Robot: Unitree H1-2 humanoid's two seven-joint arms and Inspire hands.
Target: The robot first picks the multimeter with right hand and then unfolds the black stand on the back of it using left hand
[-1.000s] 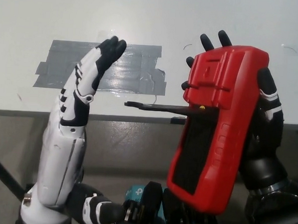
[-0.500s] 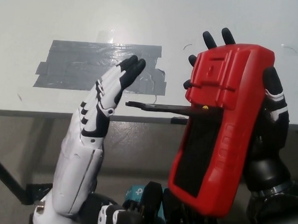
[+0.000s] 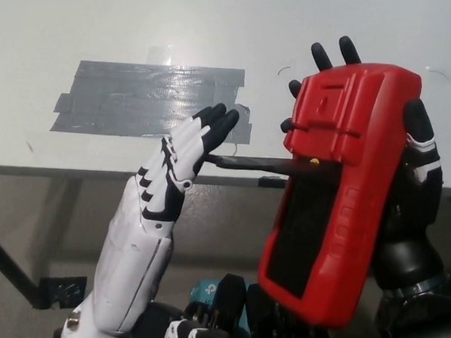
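Note:
My black right hand [image 3: 416, 175] is shut on the red multimeter [image 3: 338, 190], holding it upright with its back facing the camera. The black stand [image 3: 252, 163] sticks out sideways from the back, pointing toward picture left. My white left hand [image 3: 168, 189] is raised with its fingers straight and close together, holding nothing. The lower, white part of its fingers reaches the free end of the stand and covers its tip; contact cannot be made out.
A white table [image 3: 105, 19] fills the upper part of the view, with a patch of grey tape [image 3: 150, 101] stuck on it. The table's front edge [image 3: 59, 172] runs across below the tape. Darker floor lies beneath.
My left hand has swung right and slightly down, from over the tape to the stand's free end. The multimeter and right hand have drifted a little up and to the right.

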